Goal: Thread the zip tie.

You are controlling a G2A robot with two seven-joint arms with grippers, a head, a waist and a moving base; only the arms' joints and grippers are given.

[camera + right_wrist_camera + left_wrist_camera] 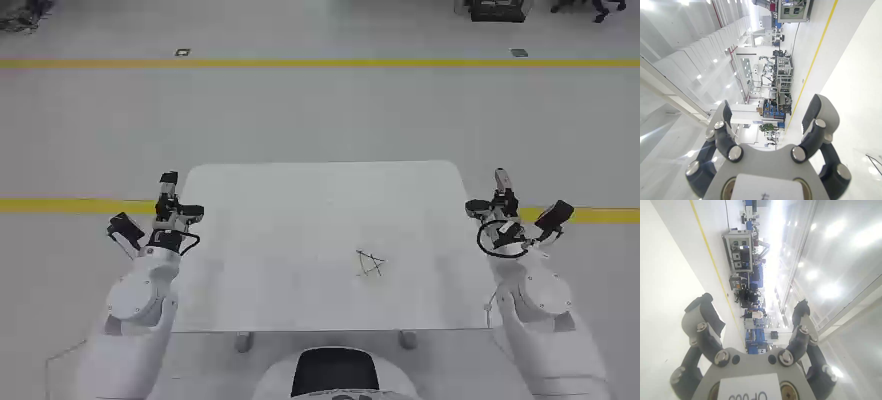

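In the top view the zip tie (370,263) lies flat on the white table (300,200), right of centre and toward the near edge. Its thin dark strands cross, but how they cross is too small to tell. The left gripper (754,298) sits just beside the table's left edge and the right gripper (771,100) beside its right edge, both well apart from the tie. The wrist views show each gripper's fingers released and spread wide, with nothing between them.

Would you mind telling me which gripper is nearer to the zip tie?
Right. The right gripper is past the right edge of the table, and the zip tie lies right of centre; the left gripper is past the opposite edge, farther off.
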